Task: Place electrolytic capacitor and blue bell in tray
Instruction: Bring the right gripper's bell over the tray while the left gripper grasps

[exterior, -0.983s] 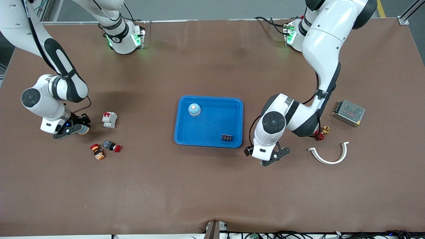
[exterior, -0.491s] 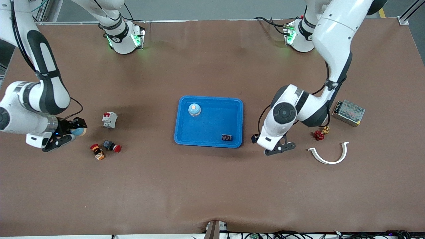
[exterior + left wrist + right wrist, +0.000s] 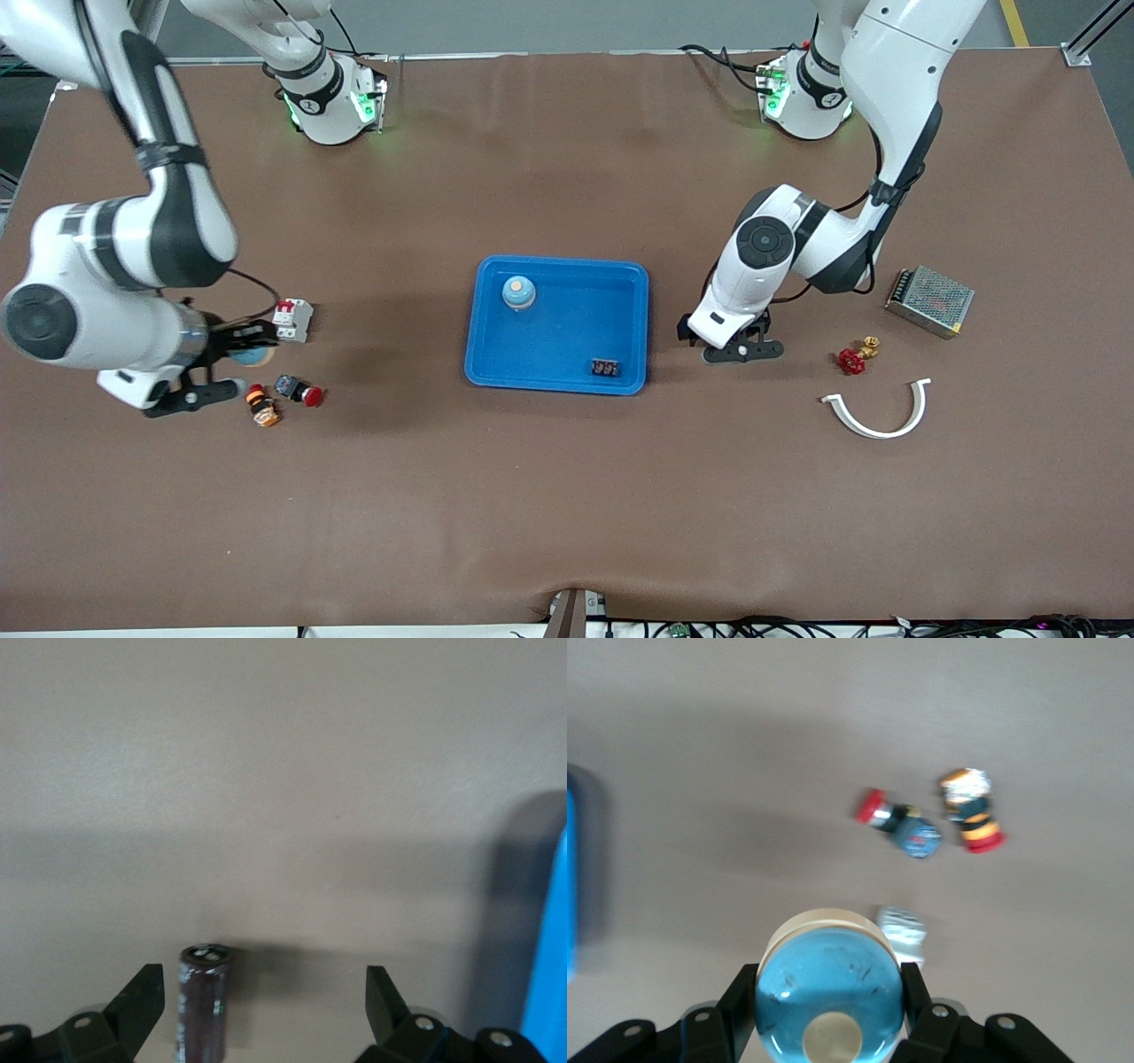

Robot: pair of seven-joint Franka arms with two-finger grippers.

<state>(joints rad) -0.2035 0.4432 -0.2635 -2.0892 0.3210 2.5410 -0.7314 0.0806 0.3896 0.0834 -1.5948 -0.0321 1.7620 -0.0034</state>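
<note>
Right gripper (image 3: pixel 828 1028) clamps blue bell (image 3: pixel 828 988); left gripper (image 3: pixel 266 1010), wide open, brackets upright capacitor (image 3: pixel 204 1001), which may topple if nudged.

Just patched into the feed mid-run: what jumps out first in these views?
The bright blue tray at the table's middle, already holding a small blue bell-like thing. The right gripper is shut on a blue bell, raised over the table at the right arm's end. The left gripper stands open around an upright capacitor beside the tray.

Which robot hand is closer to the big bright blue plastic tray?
Left. The left gripper hangs open just beside the bright blue plastic tray; the right gripper, holding a blue bell, is over the small switches.
</note>
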